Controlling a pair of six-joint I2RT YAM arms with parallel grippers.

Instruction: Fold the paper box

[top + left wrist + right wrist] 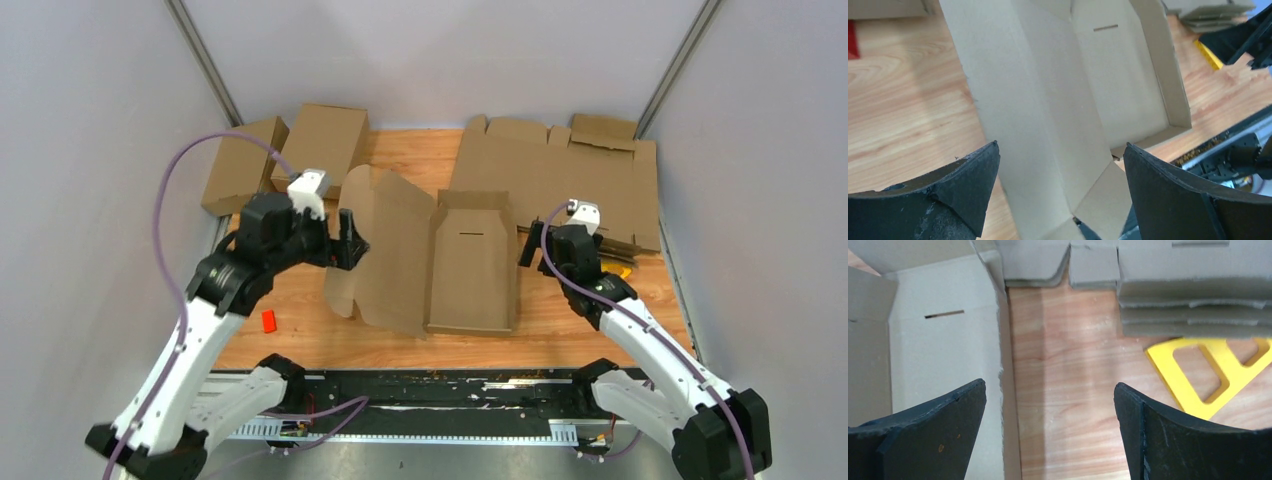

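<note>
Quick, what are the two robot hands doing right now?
Left gripper: open, holding nothing.
Right gripper: open, holding nothing.

1. Setting: a robotics laboratory test cell.
2. Enclosure: plain pale wall panels (90,120) meet at bare metal struts (205,62) and close in the bench at the back and on both sides.
3. Bench: a wooden table (300,335) has a black rail (440,385) along its near edge, where the left arm (185,350) and the right arm (650,335) are mounted. Purple cables (165,220) loop loose from them.
4. Material: a stack of flat cardboard sheets (570,180), closed cartons (328,148), a half-folded paper box (470,270), a small red card (268,320) and a yellow plastic piece (1165,360) lie on the table as working stock.
</note>
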